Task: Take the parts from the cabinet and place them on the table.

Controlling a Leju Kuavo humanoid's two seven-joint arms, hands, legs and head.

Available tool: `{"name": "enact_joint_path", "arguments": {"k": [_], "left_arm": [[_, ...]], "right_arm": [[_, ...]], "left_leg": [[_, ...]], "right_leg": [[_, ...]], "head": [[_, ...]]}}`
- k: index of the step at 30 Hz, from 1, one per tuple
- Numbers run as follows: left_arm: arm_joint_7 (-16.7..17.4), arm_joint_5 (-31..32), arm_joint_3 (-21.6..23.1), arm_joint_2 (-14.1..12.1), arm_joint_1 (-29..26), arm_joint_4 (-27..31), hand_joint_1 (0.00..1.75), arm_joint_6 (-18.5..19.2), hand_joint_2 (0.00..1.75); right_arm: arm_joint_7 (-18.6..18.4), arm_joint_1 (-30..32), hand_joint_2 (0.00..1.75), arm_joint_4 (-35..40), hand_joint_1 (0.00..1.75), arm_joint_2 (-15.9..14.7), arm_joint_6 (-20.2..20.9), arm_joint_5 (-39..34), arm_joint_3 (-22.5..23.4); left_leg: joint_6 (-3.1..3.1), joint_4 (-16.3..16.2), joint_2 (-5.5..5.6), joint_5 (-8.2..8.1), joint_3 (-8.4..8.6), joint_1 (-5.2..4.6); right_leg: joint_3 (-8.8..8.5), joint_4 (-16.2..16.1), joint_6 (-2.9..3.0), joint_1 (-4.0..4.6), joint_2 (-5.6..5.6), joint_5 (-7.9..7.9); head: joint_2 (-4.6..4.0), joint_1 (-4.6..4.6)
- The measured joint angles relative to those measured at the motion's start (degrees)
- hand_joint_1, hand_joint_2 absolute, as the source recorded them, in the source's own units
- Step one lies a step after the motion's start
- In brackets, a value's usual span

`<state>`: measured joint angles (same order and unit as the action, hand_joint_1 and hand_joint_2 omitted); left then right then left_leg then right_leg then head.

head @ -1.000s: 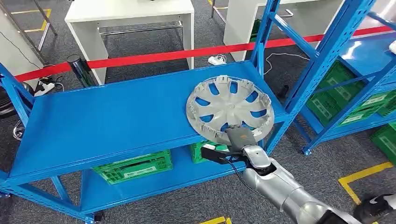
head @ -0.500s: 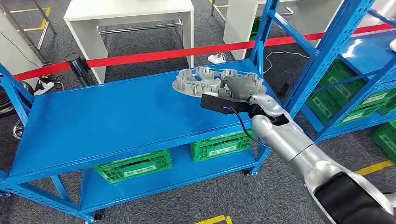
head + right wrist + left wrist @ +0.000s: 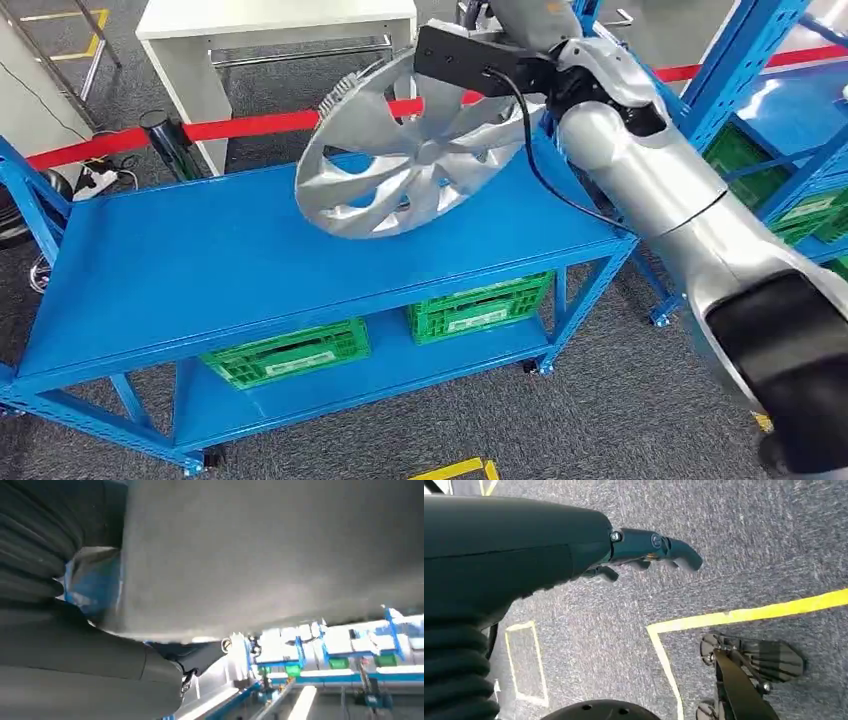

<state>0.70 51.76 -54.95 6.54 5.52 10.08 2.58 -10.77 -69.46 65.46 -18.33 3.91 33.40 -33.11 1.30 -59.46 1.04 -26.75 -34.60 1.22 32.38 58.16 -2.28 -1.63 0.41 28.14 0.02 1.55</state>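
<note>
The right hand (image 3: 535, 25) is raised high at the top of the head view, gripping a silver wheel cover (image 3: 410, 150) by its upper edge, with the silver right arm (image 3: 660, 190) rising from the lower right corner up to it. The wheel cover hangs in the air above the blue shelf (image 3: 230, 270), clear of the shelf's top board and tilted so that its smooth spoked face turns downward and toward the camera, while the clips of its back rim show along its upper left edge. A black cable (image 3: 540, 170) loops down from the wrist across the arm. In the right wrist view the cover's pale grey surface (image 3: 280, 550) lies right against the camera, blurred, so the fingers' hold on it cannot be made out there beyond a dark fingertip at its edge. The left hand (image 3: 649, 552) hangs over grey carpet (image 3: 774, 540) crossed by a yellow floor line (image 3: 744, 615); its dark fingers are loosely curled with nothing between them, and it appears released rather than clenched. Under the shelf's top board sit two green crates (image 3: 285, 355) on the lower level. Behind the shelf a red barrier tape (image 3: 240, 127) runs across, and beyond it stands a white table (image 3: 270, 25). More blue racking (image 3: 740, 60) with green crates stands to the right.
</note>
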Motion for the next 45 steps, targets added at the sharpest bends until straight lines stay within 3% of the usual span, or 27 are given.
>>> {"name": "enact_joint_path", "arguments": {"k": [9, 24, 31, 38, 39, 42, 43, 45], "left_arm": [[-0.9, 0.92, 0.0, 0.48, 0.75, 0.04, 0.0, 0.59, 1.75], [-1.44, 0.2, 0.0, 1.09, 1.3, 0.07, 0.0, 0.04, 1.75], [-2.58, -1.24, -0.92, 1.18, 1.27, 0.04, 0.0, 1.81, 1.75], [-1.81, -0.72, -0.92, 1.18, 1.33, 0.04, 0.0, 1.81, 1.75], [-1.53, -0.63, -0.92, 1.14, 1.38, 0.07, 0.0, 1.81, 1.75], [-1.33, -0.57, -0.94, 1.16, 1.39, 0.11, 0.0, 1.88, 1.75], [-1.22, -0.57, -0.94, 1.2, 1.37, 0.13, 0.0, 1.88, 1.75], [-1.14, -0.55, -0.94, 1.27, 1.43, 0.13, 0.0, 1.88, 1.75]], "right_arm": [[0.13, 2.22, 1.75, 5.3, 1.75, -2.32, -1.53, 1.38, -0.81], [-0.57, 2.16, 1.75, 9.91, 1.75, -1.99, -1.44, 3.45, -1.53], [-0.07, 2.19, 1.75, 10.02, 1.75, -1.53, -1.51, 4.22, -1.55], [0.52, 2.07, 1.75, 10.02, 1.75, -1.49, 2.93, 2.84, -2.01], [0.72, 2.04, 1.75, 10.01, 1.75, -1.49, 3.15, 3.08, -2.08], [0.83, 1.71, 1.75, 10.12, 1.75, -1.4, 3.21, 3.85, -2.14], [0.79, 1.62, 1.75, 10.28, 1.75, -1.43, 3.24, 4.19, -2.14], [0.7, 1.12, 1.75, 10.45, 1.75, -1.29, 3.5, 4.78, -2.19]], "left_leg": [[0.01, 0.0, -0.05, 0.02, 0.02, -0.01], [0.01, 0.04, -0.01, 0.01, -0.02, 0.03], [0.01, 0.04, -0.01, 0.02, -0.01, 0.03], [0.01, 0.03, -0.01, 0.01, -0.02, 0.01], [-0.4, -0.45, -0.07, -0.25, -0.13, -0.52], [-1.04, 0.47, 0.05, 0.56, 0.1, -0.42], [-1.44, 1.8, -0.24, 1.28, 0.7, 0.45], [-1.68, 2.49, -0.55, 1.84, 0.89, 0.11]], "right_leg": [[0.02, 0.0, -0.02, 0.01, 0.09, -0.06], [0.01, 0.02, 0.0, 0.03, 0.02, -0.02], [0.0, 0.02, 0.0, 0.04, 0.02, -0.02], [0.01, 0.01, 0.0, 0.03, 0.02, -0.03], [-0.1, -0.52, -0.4, -0.25, 0.0, -0.27], [-0.28, -0.86, -1.02, -0.27, 0.07, -0.8], [-0.18, -0.68, -0.96, -0.46, 0.01, -0.19], [2.38, 4.23, -0.53, -0.18, -0.17, 3.08]], "head": [[0.0, 0.02], [0.0, 0.02], [0.0, 0.02], [0.0, 0.02], [0.0, -0.02], [0.0, -0.04], [0.0, 0.09], [0.0, 0.13]]}}
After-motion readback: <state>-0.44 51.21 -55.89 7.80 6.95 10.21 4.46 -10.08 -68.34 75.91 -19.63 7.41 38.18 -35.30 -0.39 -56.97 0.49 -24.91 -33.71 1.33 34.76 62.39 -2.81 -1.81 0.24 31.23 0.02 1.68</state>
